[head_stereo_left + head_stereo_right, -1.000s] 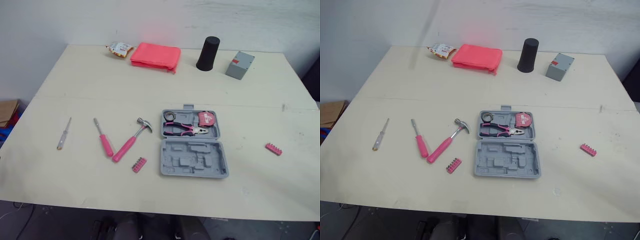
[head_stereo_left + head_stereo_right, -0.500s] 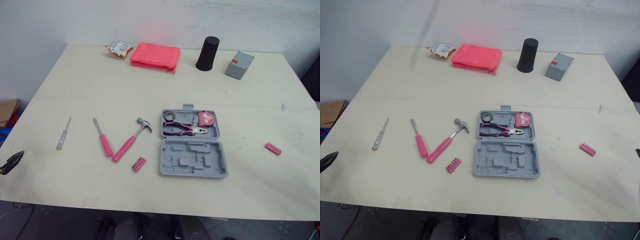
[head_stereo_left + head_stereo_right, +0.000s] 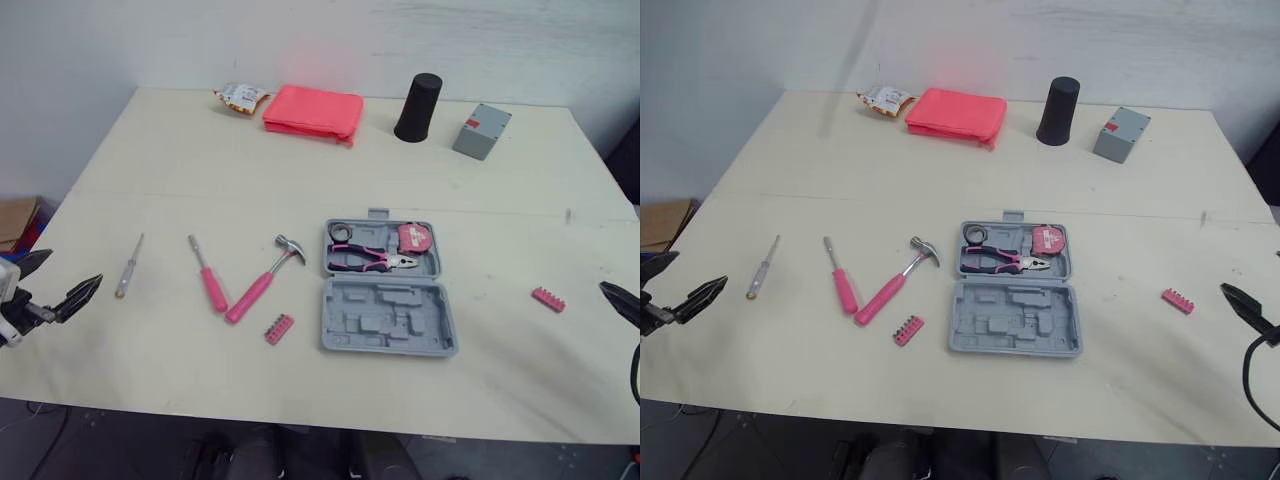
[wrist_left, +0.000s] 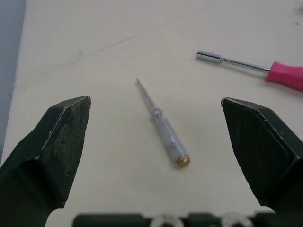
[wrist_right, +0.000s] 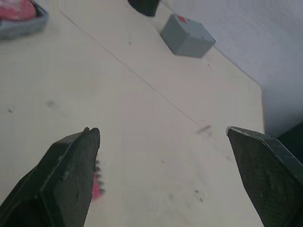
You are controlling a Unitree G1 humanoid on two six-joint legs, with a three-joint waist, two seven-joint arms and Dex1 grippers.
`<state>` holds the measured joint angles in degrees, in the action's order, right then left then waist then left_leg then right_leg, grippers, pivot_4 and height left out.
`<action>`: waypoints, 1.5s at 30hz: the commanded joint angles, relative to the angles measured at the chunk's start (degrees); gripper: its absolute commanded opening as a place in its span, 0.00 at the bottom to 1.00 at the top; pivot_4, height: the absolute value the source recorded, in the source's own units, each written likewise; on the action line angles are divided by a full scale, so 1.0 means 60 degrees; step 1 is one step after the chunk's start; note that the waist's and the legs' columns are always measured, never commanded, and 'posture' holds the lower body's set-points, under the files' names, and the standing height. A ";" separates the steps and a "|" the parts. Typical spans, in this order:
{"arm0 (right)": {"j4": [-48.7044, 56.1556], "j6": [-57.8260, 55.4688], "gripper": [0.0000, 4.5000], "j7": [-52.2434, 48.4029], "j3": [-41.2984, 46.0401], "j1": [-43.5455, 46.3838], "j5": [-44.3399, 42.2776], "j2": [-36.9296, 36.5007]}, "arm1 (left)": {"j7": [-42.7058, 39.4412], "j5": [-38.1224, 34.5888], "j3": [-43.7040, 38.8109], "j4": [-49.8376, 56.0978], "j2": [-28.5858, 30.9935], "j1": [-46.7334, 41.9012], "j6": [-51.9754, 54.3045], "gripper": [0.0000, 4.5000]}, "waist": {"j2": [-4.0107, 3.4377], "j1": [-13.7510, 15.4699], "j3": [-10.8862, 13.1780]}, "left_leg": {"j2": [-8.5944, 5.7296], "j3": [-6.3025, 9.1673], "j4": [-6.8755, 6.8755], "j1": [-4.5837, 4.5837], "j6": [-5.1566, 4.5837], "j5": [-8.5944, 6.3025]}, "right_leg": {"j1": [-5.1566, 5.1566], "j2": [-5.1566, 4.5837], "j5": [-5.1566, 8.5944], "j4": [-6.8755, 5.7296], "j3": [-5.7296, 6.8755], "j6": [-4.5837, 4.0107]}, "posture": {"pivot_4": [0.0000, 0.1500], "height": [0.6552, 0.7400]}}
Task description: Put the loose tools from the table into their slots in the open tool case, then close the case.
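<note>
While the case (image 3: 388,290) lies open, left tool (image 3: 75,267) and right tool (image 5: 162,131) hover, both spread wide.

— What sort of room did you have there?
— You had a bare test room, lab-like: a plain cream table (image 3: 150,150) against a white painted wall (image 3: 300,40).
— What else showed it?
— Staged props stood beyond the tool case (image 3: 386,322): pink pouch (image 3: 312,111), black cup (image 3: 418,106), grey box (image 3: 481,131), snack packet (image 3: 238,97); cardboard (image 3: 17,218) lay far left of it.

table (image 3: 300,160): open tool case (image 3: 387,322), hammer (image 3: 262,282), nut driver (image 3: 208,276), tester screwdriver (image 3: 128,266), bit strips (image 3: 278,329)
</note>
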<state>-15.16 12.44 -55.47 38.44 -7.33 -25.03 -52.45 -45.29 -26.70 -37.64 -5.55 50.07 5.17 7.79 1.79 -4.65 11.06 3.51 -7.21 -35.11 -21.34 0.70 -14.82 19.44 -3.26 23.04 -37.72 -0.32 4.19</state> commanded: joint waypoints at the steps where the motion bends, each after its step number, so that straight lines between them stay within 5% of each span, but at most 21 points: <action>1: 0.1751 -0.0720 1.00 0.0092 -0.0239 0.0056 -0.0749 0.0352 | 0.0516 -0.0473 -0.0061 0.1346 -0.0022 0.0146 0.1481 0.99 | -0.0001 -0.0028 0.0000 | 0.0000 0.0000 0.0000 0.0000 0.0004 0.0002 | 0.0002 0.0001 0.0000 -0.0002 -0.0002 0.0000 | 1.00 1.00; 8: 0.4902 -0.1456 1.00 0.0700 -0.1769 0.0830 -0.1445 0.1568 | 0.3744 -0.0790 -0.0673 0.2603 -0.0522 -0.0018 0.6331 0.99 | 0.0001 -0.0033 0.0001 | 0.0023 0.0018 0.0000 0.0000 0.0021 0.0010 | 0.0007 0.0028 0.0000 -0.0011 -0.0005 0.0000 | 1.00 1.00; 13: 0.5873 -0.1201 1.00 0.0673 -0.2829 0.1956 -0.1797 0.2452 | 0.4591 -0.1019 -0.0089 0.3466 -0.0623 -0.0607 0.8714 0.99 | 0.0020 0.0126 0.0003 | 0.0020 0.0035 -0.0020 -0.0012 0.0027 0.0015 | 0.0007 0.0025 -0.0002 -0.0020 0.0005 0.0001 | 1.00 1.00; 22: 0.5843 -0.0577 1.00 -0.0906 -0.4346 0.2351 -0.1677 0.2955 | 0.5602 0.0192 0.1784 0.1710 -0.0987 -0.2910 0.8946 0.99 | 0.0023 0.0428 0.0001 | 0.0013 0.0042 -0.0024 -0.0020 0.0031 0.0014 | 0.0006 0.0023 -0.0003 -0.0006 0.0015 -0.0002 | 1.00 1.00; 32: 0.5440 -0.0270 1.00 -0.1088 -0.4278 0.2301 -0.1490 0.2890 | 0.5145 0.0951 0.3094 -0.0386 -0.1180 -0.4332 0.8582 0.99 | 0.0020 0.0503 -0.0003 | 0.0015 0.0039 -0.0027 -0.0008 0.0037 0.0023 | 0.0007 0.0024 -0.0002 -0.0030 0.0017 -0.0005 | 1.00 1.00; 36: 0.5517 -0.0205 1.00 -0.0986 -0.4146 0.2074 -0.1425 0.2871 | 0.4690 0.0884 0.3390 -0.0326 -0.1266 -0.4087 0.8828 0.75 | 0.0007 0.0508 -0.0011 | 0.0011 0.0040 -0.0028 0.0005 0.0029 0.0027 | -0.0007 0.0017 -0.0003 -0.0036 0.0018 -0.0006 | 1.00 1.00; 43: 0.5534 -0.0035 1.00 -0.0846 -0.3789 0.1581 -0.1307 0.2837 | 0.4685 0.1016 0.2807 -0.0765 -0.1313 -0.3915 0.8507 0.07 | -0.0011 0.0505 -0.0021 | 0.0007 0.0036 -0.0028 0.0005 0.0030 0.0026 | -0.0007 0.0014 -0.0003 -0.0032 0.0015 -0.0006 | 1.00 1.00; 45: 0.5525 0.0009 1.00 -0.0837 -0.3721 0.1476 -0.1290 0.2829 | 0.4713 0.1072 0.2655 -0.0814 -0.1340 -0.3909 0.8308 0.00 | -0.0017 0.0492 -0.0025 | 0.0007 0.0036 -0.0028 0.0008 0.0030 0.0026 | -0.0010 0.0014 -0.0003 -0.0031 0.0015 -0.0006 | 1.00 1.00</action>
<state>16.44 11.34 -60.77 14.32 1.58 -32.62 -35.05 -16.85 -21.06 -22.42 -7.70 43.12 -19.88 56.95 1.68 -1.70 10.91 3.55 -7.00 -35.27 -21.26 0.87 -14.67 19.35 -3.18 23.03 -37.91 -0.23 4.15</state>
